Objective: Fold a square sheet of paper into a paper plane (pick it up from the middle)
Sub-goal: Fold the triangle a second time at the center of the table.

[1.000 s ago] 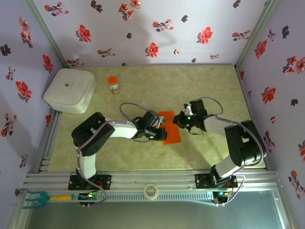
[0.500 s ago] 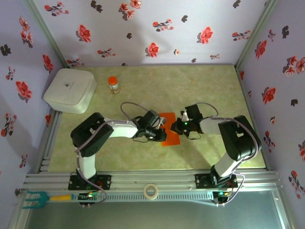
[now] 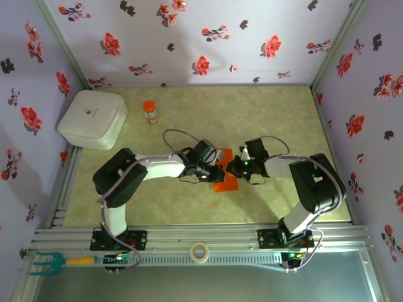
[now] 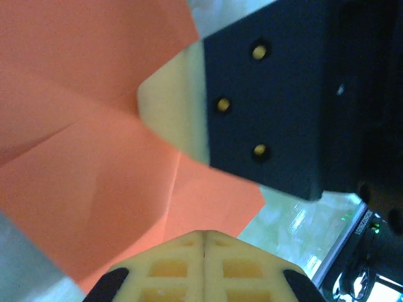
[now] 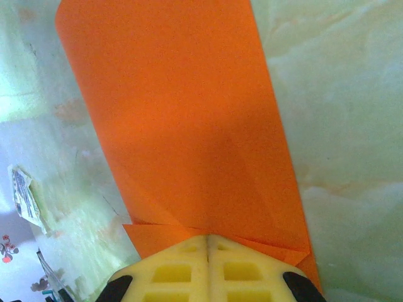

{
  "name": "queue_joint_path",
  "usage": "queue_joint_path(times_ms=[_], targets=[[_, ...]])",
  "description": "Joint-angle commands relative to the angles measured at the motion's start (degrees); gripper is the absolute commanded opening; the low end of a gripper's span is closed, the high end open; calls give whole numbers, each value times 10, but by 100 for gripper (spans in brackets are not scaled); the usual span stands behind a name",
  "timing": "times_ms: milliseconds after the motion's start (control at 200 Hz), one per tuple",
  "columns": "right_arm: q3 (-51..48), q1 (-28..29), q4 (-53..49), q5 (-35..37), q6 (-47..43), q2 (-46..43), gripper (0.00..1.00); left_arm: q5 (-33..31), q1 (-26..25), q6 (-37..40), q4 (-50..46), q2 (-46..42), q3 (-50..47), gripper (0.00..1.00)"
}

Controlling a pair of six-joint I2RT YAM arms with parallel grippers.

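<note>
Edges: I see floral walls (image 3: 208, 38) closing the surface (image 3: 277, 113) on the left, far and right sides, and a metal rail (image 3: 239, 236) along the near side.
Open room: from my seat, the far middle and the far right of the surface lie bare. Both arms crowd the middle, and their elbows reach back toward the rail.
Paper (image 3: 225, 179): it lies mid-surface between the two end effectors, well apart from every wall. It is orange, folded into a longish strip, with creases and layered edges showing in my wrist views.
Left end effector (image 3: 214, 170): clenched, with its yellow fingertips (image 4: 182, 267) meeting at a thin seam. The tips sit on the paper's left edge. I cannot tell whether any layer is pinched.
Right end effector (image 3: 234, 167): clenched too, with its tips over the paper's right end, where the folded layers fan out. It sits just beside the left one. I cannot tell whether it pinches the sheet.
Box (image 3: 93, 118): white, lidded, in the far-left corner. Its contents are hidden from me.
Bottle (image 3: 150, 112): upright, orange cap, just right of the box. I cannot make out its contents.
Rail items: a tape roll (image 3: 200, 251) sits centre, and a green fork (image 3: 47, 261) lies at the left end.
</note>
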Motion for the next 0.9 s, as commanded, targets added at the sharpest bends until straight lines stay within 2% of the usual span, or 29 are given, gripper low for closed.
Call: queue_joint_path(times_ms=[0, 230, 525, 790, 900], targets=[[-19, -1, -33, 51, 7, 8, 0, 7, -4, -2, -9, 31, 25, 4], [-19, -1, -32, 48, 7, 12, 0, -7, -3, -1, -21, 59, 16, 5], [-19, -3, -35, 52, 3, 13, 0, -13, -9, 4, -29, 19, -47, 7], [-20, -4, -11, 28, 7, 7, 0, -23, -15, 15, -35, 13, -33, 9], [0, -4, -37, 28, -3, -22, 0, -24, -15, 14, -33, 10, -34, 9]])
